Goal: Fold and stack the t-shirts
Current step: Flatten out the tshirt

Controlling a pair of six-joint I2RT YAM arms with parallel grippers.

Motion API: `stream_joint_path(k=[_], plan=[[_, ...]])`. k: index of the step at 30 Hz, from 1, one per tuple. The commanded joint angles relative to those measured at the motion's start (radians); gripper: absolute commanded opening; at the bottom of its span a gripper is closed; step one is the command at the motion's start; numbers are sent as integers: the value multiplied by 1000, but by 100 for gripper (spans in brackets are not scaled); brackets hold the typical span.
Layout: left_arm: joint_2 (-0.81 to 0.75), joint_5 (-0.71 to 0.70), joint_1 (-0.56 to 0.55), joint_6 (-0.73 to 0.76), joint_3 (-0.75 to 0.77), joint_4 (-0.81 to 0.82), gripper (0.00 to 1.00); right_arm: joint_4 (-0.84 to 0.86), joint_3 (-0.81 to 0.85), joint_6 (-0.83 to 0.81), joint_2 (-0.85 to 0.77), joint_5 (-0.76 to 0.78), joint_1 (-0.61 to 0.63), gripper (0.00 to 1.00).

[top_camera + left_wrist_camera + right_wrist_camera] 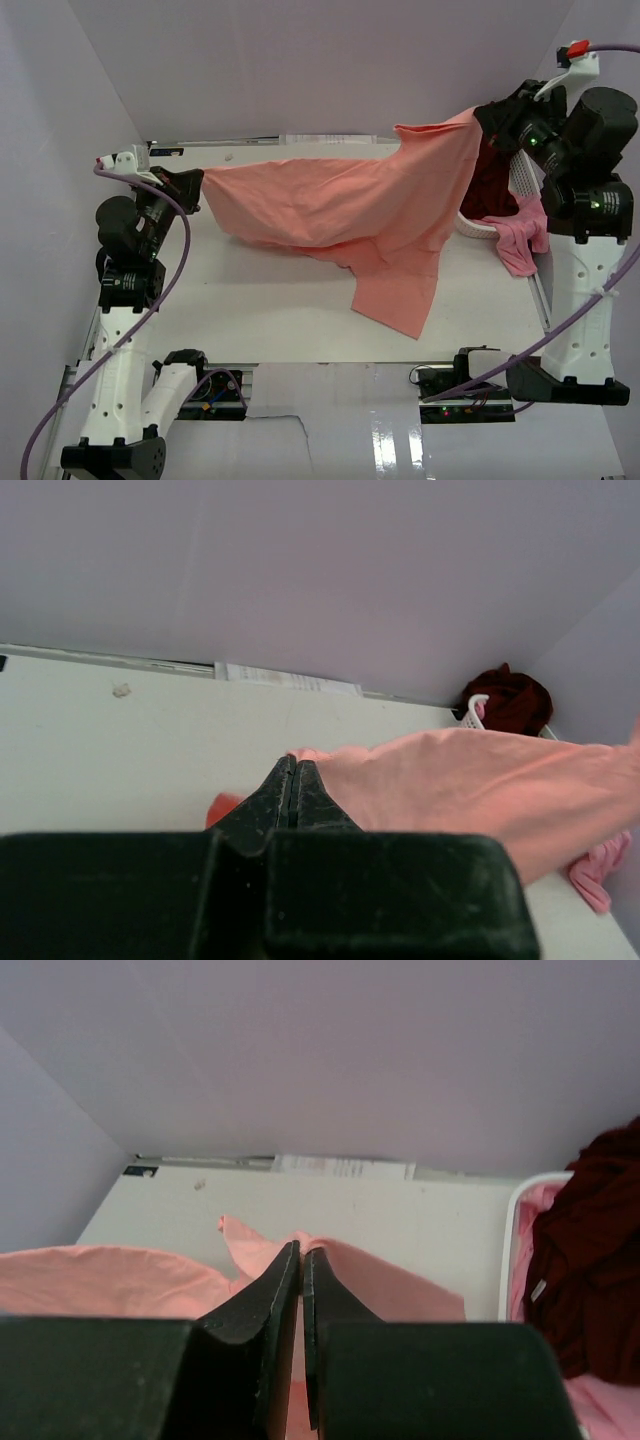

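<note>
Below, spanning the whole scene, a white table (250,310), bare on its near left part. Stretched above it from left to right, a salmon-pink t-shirt (340,205), lifted by two corners and sagging in the middle. Hangs lowest toward the near right of centre, with loose folds trailing toward the tabletop; impossible to tell whether touching it.

At the far right edge, a white slatted basket (478,228), partly hidden behind the raised cloth. Heaped inside, a dark maroon t-shirt (492,180), bunched up. Draped over the basket's near rim and spilling onto the table, a brighter pink t-shirt (520,240), crumpled.

At far left, the left gripper (195,185), jaws pressed together and clamped on the left end of the salmon-pink t-shirt; in the left wrist view, cloth bunched right at the closed tips (292,768). At far right, raised higher and just above the basket, the right gripper (483,115), likewise pinched tight on the shirt's other end; in the right wrist view, pink fabric caught between the closed fingers (282,1280) and spreading away to both sides.
</note>
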Motion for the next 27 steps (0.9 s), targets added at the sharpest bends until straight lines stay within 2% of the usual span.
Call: stream_joint_path(k=[1, 11, 17, 21, 27], plan=[[-40, -136, 5, 26, -3, -34, 1, 86, 90, -33, -47, -33, -1, 8], [-164, -232, 4, 33, 156, -68, 5, 355, -21, -34, -374, -70, -1, 8], [-215, -326, 5, 68, 249, -66, 2, 464, 15, -33, -499, 28, -1, 8], [-221, -373, 4, 102, 351, -101, 0, 509, 84, -17, -527, 97, -1, 8], [-258, -429, -22, 120, 440, -144, 0, 578, 104, 33, -578, 78, -3, 8]])
